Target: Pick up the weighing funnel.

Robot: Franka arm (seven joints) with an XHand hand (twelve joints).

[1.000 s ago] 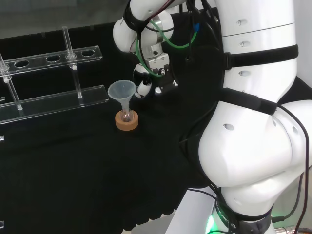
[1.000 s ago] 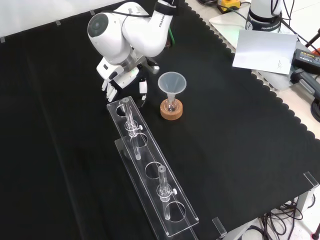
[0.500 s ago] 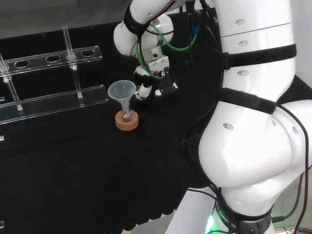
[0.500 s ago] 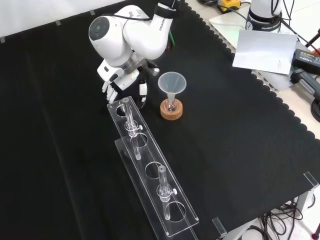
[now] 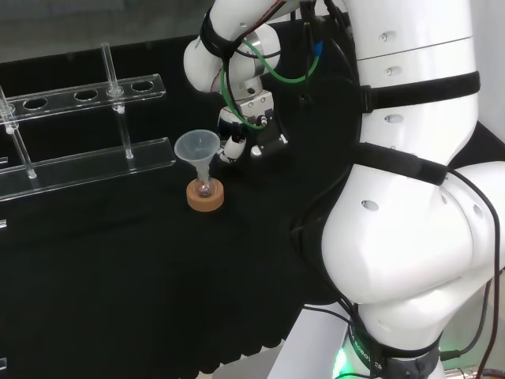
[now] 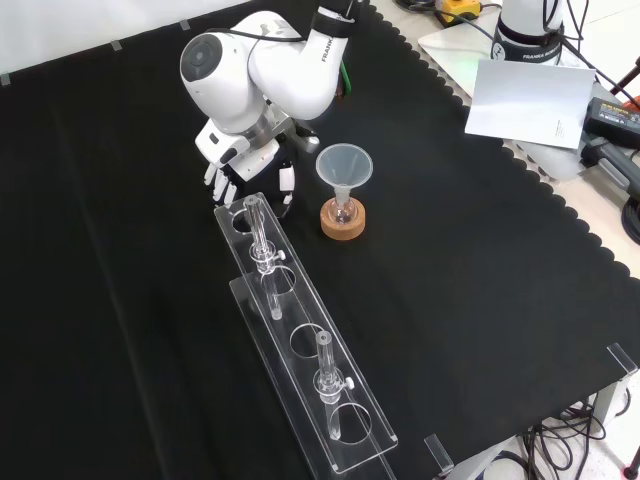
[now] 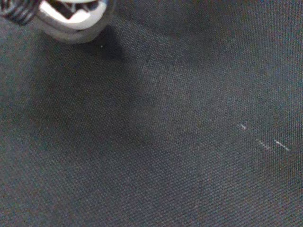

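Note:
My hand (image 6: 243, 163) hangs low over the black cloth, by the end of the clear rack (image 6: 300, 345) and the big funnel (image 6: 343, 165). Its fingers (image 6: 219, 183) point down at the cloth and look straight, with the thumb (image 6: 287, 182) apart from them and nothing visible between. In the head view the hand (image 5: 239, 140) sits just right of the funnel (image 5: 197, 147). The wrist view has bare cloth under a blurred white part of the hand (image 7: 71, 14).
The funnel stands in a small flask on a cork ring (image 6: 342, 222), close to the hand. The long clear rack (image 5: 87, 162) holds two upright glass tubes (image 6: 258, 232). White paper (image 6: 525, 100) and cables lie beyond the cloth's scalloped edge.
The arm's wrist link has shifted slightly; the hand stays low over the same patch of cloth by the rack's end. Funnel and rack have not moved.

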